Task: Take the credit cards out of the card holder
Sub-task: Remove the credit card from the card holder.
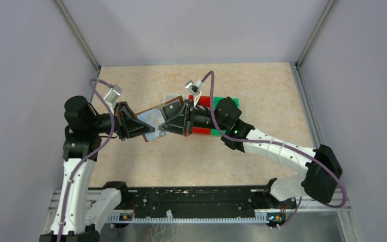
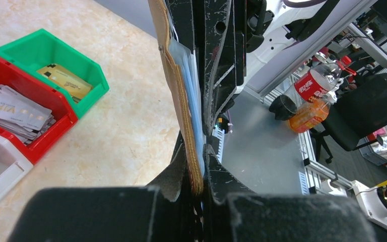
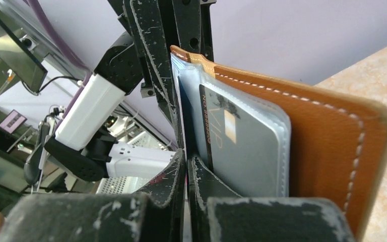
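Observation:
The brown card holder (image 1: 148, 125) hangs open in the air between both arms. My left gripper (image 2: 201, 169) is shut on its lower edge, clamping the brown cover (image 2: 181, 101) and the pale blue sleeves together. My right gripper (image 3: 187, 166) is shut on a thin pale leaf at the outer side of the sleeve stack. Whether that leaf is a card or a sleeve I cannot tell. A silvery credit card (image 3: 249, 151) sits in a clear sleeve against the brown cover (image 3: 332, 136), just right of my right fingers.
Three bins stand on the table below my right arm. The green bin (image 2: 45, 48) holds gold cards (image 2: 65, 80), and the red bin (image 2: 60, 118) holds silvery cards (image 2: 15, 108). The third is a white bin (image 2: 2, 174). Grey walls enclose the table.

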Robot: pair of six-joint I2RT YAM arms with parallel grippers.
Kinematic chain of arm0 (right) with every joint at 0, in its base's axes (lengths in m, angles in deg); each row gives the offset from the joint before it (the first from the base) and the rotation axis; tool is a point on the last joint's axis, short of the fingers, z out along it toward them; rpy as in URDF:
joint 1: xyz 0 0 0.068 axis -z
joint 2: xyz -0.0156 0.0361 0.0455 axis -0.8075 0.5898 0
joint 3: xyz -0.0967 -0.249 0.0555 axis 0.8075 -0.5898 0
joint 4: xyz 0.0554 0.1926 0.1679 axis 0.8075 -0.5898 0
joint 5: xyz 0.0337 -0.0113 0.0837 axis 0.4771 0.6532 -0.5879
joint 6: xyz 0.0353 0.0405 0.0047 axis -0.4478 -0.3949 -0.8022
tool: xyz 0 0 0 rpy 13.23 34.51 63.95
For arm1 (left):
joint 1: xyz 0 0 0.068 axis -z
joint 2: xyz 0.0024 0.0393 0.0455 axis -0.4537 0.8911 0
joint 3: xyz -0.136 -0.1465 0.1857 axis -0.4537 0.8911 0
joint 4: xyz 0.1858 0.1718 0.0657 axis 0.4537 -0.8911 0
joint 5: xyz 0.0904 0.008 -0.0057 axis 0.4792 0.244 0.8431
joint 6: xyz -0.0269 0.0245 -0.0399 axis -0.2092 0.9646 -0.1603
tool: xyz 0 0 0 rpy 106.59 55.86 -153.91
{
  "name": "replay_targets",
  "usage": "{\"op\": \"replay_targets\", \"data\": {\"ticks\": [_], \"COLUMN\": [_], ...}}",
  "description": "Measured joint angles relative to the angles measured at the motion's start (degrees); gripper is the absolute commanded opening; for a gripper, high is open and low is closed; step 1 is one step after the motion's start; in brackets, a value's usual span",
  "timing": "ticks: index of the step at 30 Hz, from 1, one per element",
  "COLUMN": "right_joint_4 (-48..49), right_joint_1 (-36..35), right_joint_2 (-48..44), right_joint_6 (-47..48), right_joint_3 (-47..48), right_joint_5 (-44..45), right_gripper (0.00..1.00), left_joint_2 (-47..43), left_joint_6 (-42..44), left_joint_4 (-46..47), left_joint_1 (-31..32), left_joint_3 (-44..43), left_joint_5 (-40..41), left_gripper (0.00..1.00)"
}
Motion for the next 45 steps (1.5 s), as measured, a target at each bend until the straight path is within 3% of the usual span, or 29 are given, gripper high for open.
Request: {"op": "replay_targets", "data": {"ticks": [14,45], "right_joint_4": [12.28,11.87], "right_joint_1": [4.22,8.76], "right_joint_2": [-0.59,-7.34], "right_joint_6": [-7.52,-8.46], "right_joint_3": [-7.48,-12.72], "right_joint_5": [-2.78,-2.45], "right_gripper": [0.00,0.00], "left_joint_2": [1.97,0.85], "left_joint_6": [4.31,5.55], "left_joint_4": [-7.04,-7.30], "left_joint_1": [0.37,0.24], "left_joint_3": [-1.29,-2.03], "left_joint_5": [0.87,0.57], "left_gripper": [0.09,0.03]}}
